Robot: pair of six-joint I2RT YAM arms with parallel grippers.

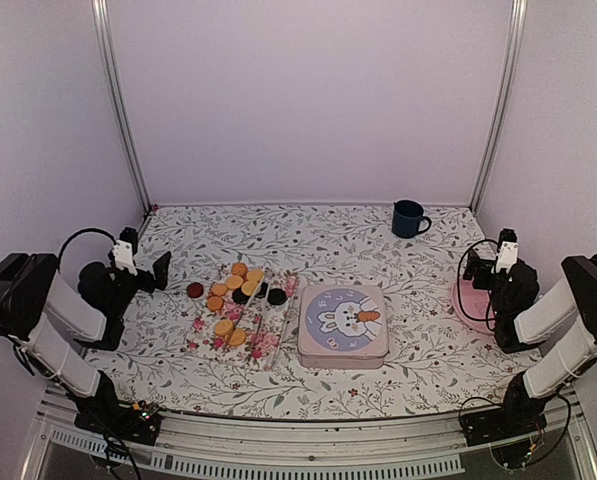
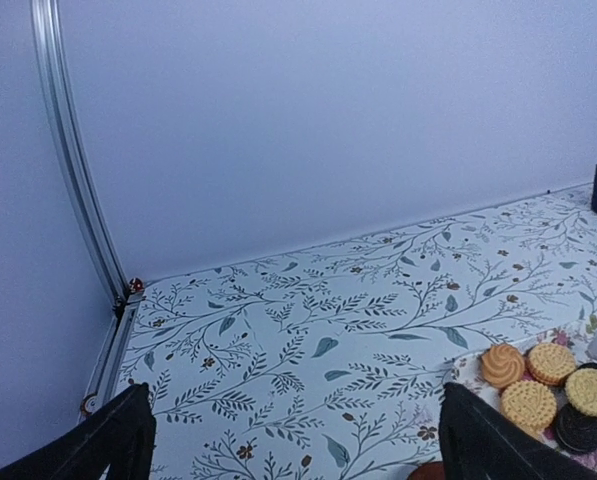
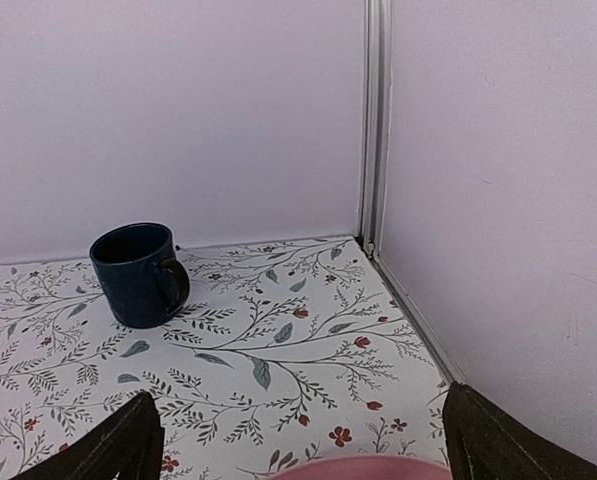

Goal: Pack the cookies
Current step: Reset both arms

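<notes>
Both arms sit folded at the worktop's [image 1: 278,235] side edges, elbows pushed outward and wrists low, pointing toward the far wall. The left gripper [image 1: 152,274] hangs just left of the cookies [image 1: 236,290], jaws spread wide and empty. The right gripper [image 1: 481,272], also released and empty, hovers over the plate [image 1: 466,308] and faces the mug [image 3: 138,272]. Most cookies lie on a floral tray [image 1: 268,345] left of centre. One dark cookie [image 1: 195,290] lies on the worktop beside the tray, and nothing rests on the tin [image 1: 343,348].
</notes>
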